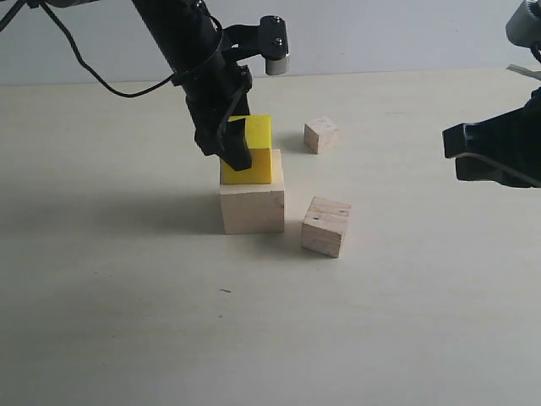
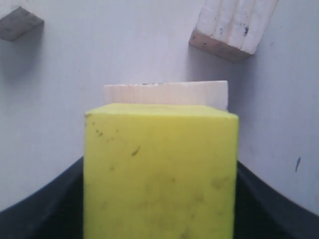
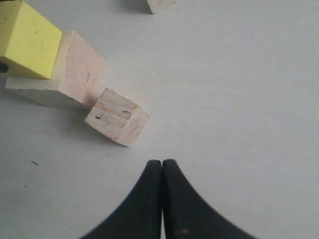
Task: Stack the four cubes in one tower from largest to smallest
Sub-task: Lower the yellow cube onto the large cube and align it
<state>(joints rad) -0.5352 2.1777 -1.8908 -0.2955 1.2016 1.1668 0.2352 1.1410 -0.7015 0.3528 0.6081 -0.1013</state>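
Yellow cube [image 2: 159, 174], seemingly clamped by left gripper [image 1: 243, 145], tops pale cube [image 1: 252, 210]; right gripper [image 3: 162, 169] closed.

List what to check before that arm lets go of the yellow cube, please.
1. Yellow cube over big cube: ok.
2. Yellow cube centred: not ok, it sits toward one edge.
3. Yellow cube resting flat: ok.
4. Left jaws gripping yellow cube: ok.
5. Grooved cube and small cube lying free on the table: ok.
6. Right jaws shut, empty, off to the side: ok.
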